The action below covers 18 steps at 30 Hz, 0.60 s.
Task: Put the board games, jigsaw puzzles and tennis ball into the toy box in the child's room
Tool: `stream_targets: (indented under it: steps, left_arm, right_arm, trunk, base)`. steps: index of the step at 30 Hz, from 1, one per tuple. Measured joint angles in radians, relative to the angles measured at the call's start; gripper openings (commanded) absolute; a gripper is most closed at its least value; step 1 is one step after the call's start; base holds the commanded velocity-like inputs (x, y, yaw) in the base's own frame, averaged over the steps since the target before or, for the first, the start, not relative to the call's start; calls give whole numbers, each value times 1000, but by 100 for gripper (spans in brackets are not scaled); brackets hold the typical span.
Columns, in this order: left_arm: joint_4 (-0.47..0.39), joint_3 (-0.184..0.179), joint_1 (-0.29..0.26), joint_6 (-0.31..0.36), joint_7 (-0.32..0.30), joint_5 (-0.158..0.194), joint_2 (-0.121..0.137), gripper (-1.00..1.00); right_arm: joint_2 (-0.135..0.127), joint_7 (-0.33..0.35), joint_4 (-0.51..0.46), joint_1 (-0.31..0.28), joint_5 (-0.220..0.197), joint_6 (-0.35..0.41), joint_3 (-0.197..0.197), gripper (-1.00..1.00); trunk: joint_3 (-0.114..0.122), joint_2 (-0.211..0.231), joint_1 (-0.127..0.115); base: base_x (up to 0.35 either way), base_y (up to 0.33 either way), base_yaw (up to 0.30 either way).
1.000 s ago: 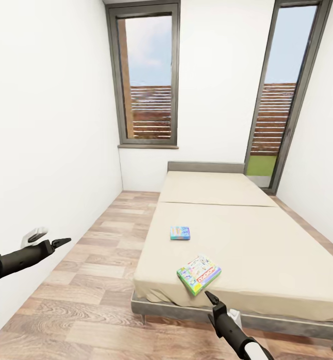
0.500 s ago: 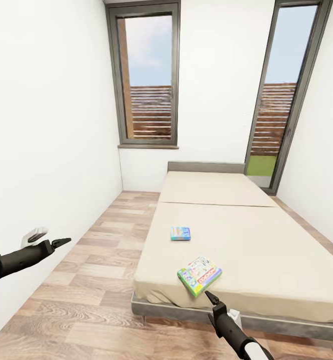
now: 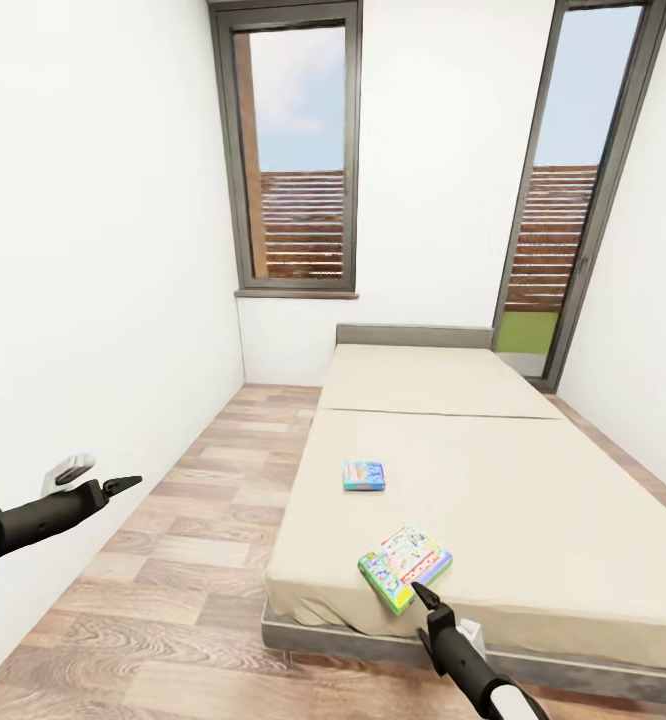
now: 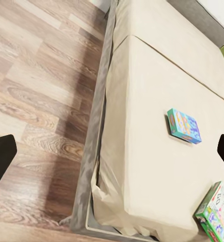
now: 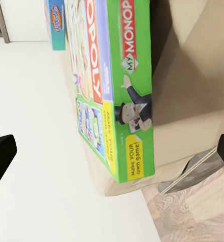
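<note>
Two board games lie on the beige bed [image 3: 493, 480]. A small blue box [image 3: 364, 475] sits mid-mattress. A green Monopoly box [image 3: 405, 567] rests near the foot edge, a corner overhanging it. My right gripper [image 3: 423, 597] hovers open just short of the green box [image 5: 122, 85], level with its side; the blue box [image 5: 55, 20] lies beyond it. Out over the floor by the wall, my left gripper [image 3: 123, 485] stands open and empty. Its camera looks down on the bed corner, the blue box [image 4: 184, 125] and the green box [image 4: 218, 212]. The table and toy box are out of view.
A strip of wood-plank floor [image 3: 203, 520] runs between the white wall [image 3: 93, 300] and the bed's left side. A tall window [image 3: 298, 150] and a glazed door [image 3: 563, 200] stand at the far wall, behind the grey headboard [image 3: 413, 335].
The whole view has shifted slightly down, so the bed and both boxes sit a little nearer and lower in the picture. Both arms hold the same pose.
</note>
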Motion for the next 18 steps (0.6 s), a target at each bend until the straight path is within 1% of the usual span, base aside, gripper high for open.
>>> stream_targets:
  steps: [5, 18]
  left_arm:
    - [0, 0, 0, 0, 0, 0, 0, 100]
    - [0, 0, 0, 0, 0, 0, 2, 100]
  right_arm:
    - [0, 0, 0, 0, 1, 0, -16, 100]
    - [0, 0, 16, 0, 1, 0, -23, 100]
  trunk:
    - [0, 0, 0]
    - [0, 0, 0]
  base:
    - [13, 1, 0]
    - [2, 0, 0]
